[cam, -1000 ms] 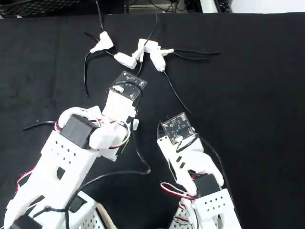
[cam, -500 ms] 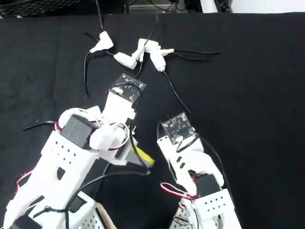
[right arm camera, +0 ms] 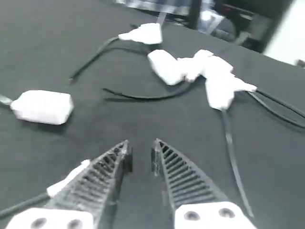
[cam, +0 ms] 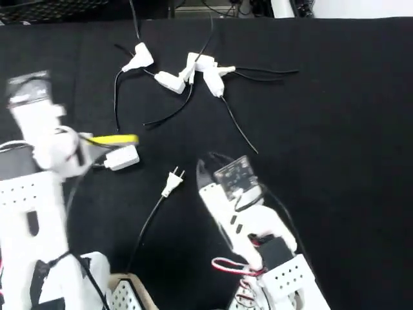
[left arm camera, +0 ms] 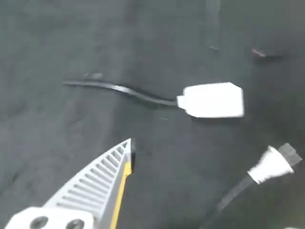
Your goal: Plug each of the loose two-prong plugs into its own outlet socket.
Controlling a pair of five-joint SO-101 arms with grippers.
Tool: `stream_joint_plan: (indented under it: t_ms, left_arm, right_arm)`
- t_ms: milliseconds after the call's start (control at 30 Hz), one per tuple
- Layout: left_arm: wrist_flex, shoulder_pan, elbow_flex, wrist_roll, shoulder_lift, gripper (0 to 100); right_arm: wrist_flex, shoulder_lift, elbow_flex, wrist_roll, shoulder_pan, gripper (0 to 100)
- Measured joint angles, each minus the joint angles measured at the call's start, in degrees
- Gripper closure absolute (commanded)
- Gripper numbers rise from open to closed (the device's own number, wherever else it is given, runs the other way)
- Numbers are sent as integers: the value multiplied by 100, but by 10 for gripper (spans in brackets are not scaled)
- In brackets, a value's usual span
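A loose two-prong plug (cam: 172, 181) lies mid-table, its black cable trailing toward the near edge; it also shows as the plug (left arm camera: 273, 163). A white outlet socket (cam: 122, 157) rests to its left, seen too as the socket (left arm camera: 213, 100) and the socket (right arm camera: 43, 107). My left gripper (cam: 119, 143) hangs just above that socket, open, with one yellow-edged finger (left arm camera: 102, 186) showing and nothing held. My right gripper (right arm camera: 140, 153) sits just right of the plug, fingers a narrow gap apart and empty; in the high view it is the gripper (cam: 204, 173).
Several white sockets and plugs with black cables cluster at the far side (cam: 193, 70), also in the right wrist view (right arm camera: 190, 67). One more white connector (cam: 139, 57) lies far left of them. A black cloth (cam: 335, 129) covers the table.
My left arm swung far to the left, off the table's middle. The plug and the socket now lie uncovered on the cloth. My right arm shifted slightly left.
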Motion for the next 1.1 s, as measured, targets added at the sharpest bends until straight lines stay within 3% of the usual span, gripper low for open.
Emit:
stream_joint_plan:
  t_ms: [267,567,667,933,1100]
  left_arm:
    - [-853,-1503,1565,-9,0,388]
    - [-2268,-1582,3279,9,0,388]
    - [-2426,-1433,3631,9,0,388]
    - [-2453,-1371,3727,9,0,388]
    - [-2505,-1275,3895,211,0,388]
  right_arm:
    - [484,686,-738,-26,-325,910]
    - [1749,3912,-4308,-185,-360,909]
    - [2505,5248,-5776,-985,-378,909]
    - [4703,8088,-8809,-4000,-378,907]
    - [4958,9081,-9371,-5380,-510,767]
